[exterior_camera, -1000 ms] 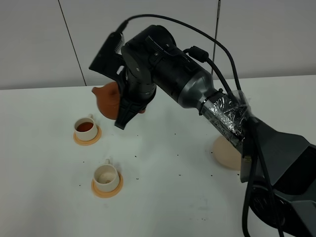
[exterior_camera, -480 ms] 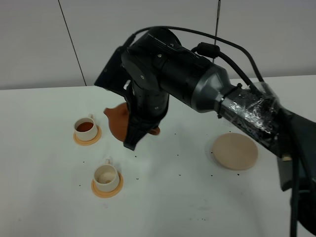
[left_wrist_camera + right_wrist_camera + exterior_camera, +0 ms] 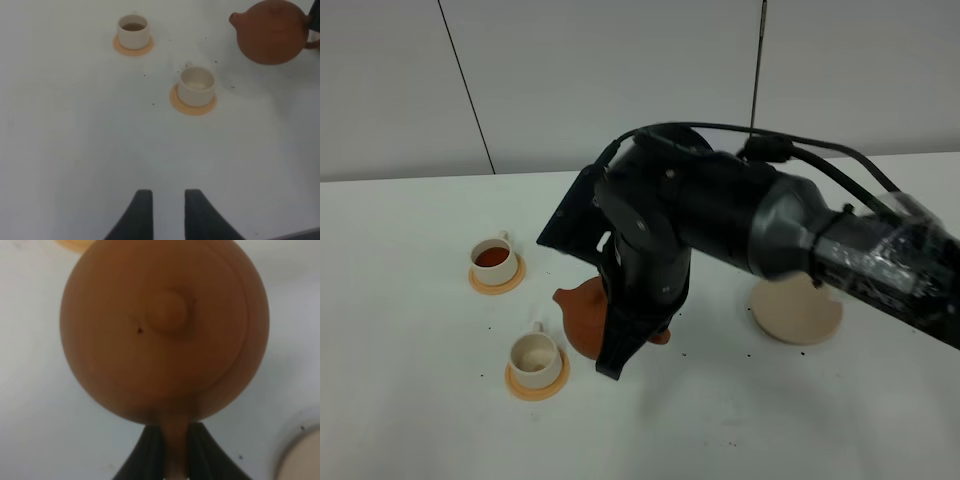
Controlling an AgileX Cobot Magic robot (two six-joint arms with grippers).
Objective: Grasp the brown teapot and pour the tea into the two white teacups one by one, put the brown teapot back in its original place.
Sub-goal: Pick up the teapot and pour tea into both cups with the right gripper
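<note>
My right gripper (image 3: 175, 452) is shut on the loop handle of the brown teapot (image 3: 165, 325), which hangs upright above the table. In the exterior view the teapot (image 3: 582, 315) is just right of the near white teacup (image 3: 534, 353), spout toward it. That cup looks empty on its orange saucer (image 3: 536, 381). The far teacup (image 3: 493, 260) holds brown tea. The beige coaster (image 3: 798, 310) lies bare to the right. My left gripper (image 3: 164, 210) is open by a narrow gap and empty, high over bare table. It sees the near cup (image 3: 196, 86), far cup (image 3: 133, 31) and teapot (image 3: 272, 32).
The bulky black right arm (image 3: 720, 220) reaches across the middle of the white table (image 3: 420, 420) and hides part of the teapot. Small dark specks dot the tabletop. A grey wall (image 3: 620, 70) stands behind. The left arm does not show in the exterior view.
My right arm has carried the teapot from beside the far cup toward the front of the table, to just right of the near cup. The cups and coaster have not moved.
</note>
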